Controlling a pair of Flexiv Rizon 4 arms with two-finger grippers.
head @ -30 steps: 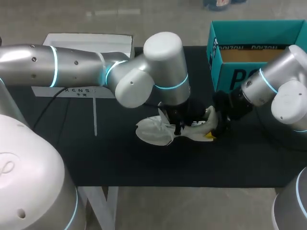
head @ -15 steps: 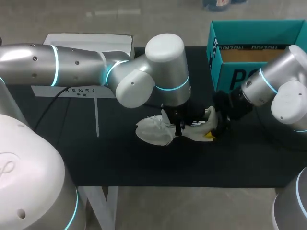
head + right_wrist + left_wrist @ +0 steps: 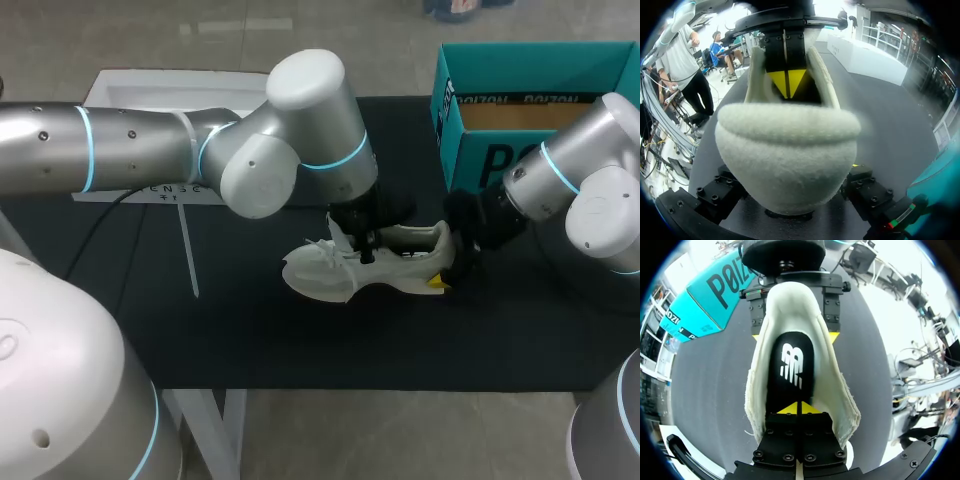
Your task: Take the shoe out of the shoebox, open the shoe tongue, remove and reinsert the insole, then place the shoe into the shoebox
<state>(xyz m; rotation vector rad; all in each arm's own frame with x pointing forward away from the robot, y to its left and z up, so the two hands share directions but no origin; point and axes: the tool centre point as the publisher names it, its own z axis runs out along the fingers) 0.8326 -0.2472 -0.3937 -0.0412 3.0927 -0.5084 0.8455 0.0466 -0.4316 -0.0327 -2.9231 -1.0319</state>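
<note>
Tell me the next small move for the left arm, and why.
Probably open the left pincer slightly and dip it onto the insole: its tips are together over the insole inside the shoe, which the right pincer holds.

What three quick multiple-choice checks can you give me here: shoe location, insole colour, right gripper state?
1. Where is the shoe?
A) hanging off the table's edge
B) on the black table, beside the teal shoebox
C) inside the shoebox

2. What colour is the insole?
A) black
B) orange
C) red

3. What is the state of the right gripper?
A) open, clear of the shoe
B) shut on the shoe's heel
C) shut on the shoebox wall

Answers:
1 B: the head view shows the shoe lying on the table in front of the box.
2 A: the left wrist view looks straight into the shoe.
3 B: its fingers flank the heel on both sides.
</note>
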